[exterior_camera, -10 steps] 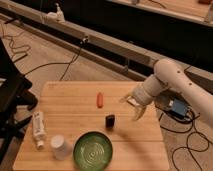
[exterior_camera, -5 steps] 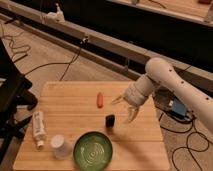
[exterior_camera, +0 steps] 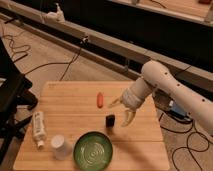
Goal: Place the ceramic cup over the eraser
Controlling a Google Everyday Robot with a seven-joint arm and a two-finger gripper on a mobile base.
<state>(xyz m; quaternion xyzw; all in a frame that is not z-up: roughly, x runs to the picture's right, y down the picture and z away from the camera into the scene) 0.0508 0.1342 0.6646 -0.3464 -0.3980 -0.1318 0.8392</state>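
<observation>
- Across the lower middle of the view: wooden table (exterior_camera: 70, 107), light slatted top, carrying all the loose items.
- Behind the table: long pale rail (exterior_camera: 100, 42) running from upper left to right across the floor, with dark cables (exterior_camera: 55, 65) trailing on the ground between it and the table.
- Left edge: black chair (exterior_camera: 10, 95), partly cut off by the frame and close to the table's left side.
- Right side: white robot arm (exterior_camera: 172, 87) reaches in from the right edge and slopes down-left over the table's right half.
- Near front edge, centre: green bowl (exterior_camera: 93, 151), round, upright, with ringed ridges inside.
- Left part of table: white tube-shaped bottle (exterior_camera: 38, 127) lying on its side, cap end toward the front edge. Any print on it is too small to read.
- Hand (exterior_camera: 120, 113): at the arm's tip, over the table right of centre. Its two fingers (exterior_camera: 114, 104) are spread apart and grip nothing; one points left, the other down toward the table.
- Ceramic cup (exterior_camera: 60, 146): plain white, standing near the front-left, just beside the bowl's left rim and near the bottle's cap end. Well apart from the hand.
- Orange-red oblong item (exterior_camera: 100, 99): lies mid-table, left of the hand and behind the eraser.
- Eraser (exterior_camera: 110, 120): small black block, uncovered, just left of the hand's lower finger. The finger does not touch it. It sits between the orange item and the bowl.
</observation>
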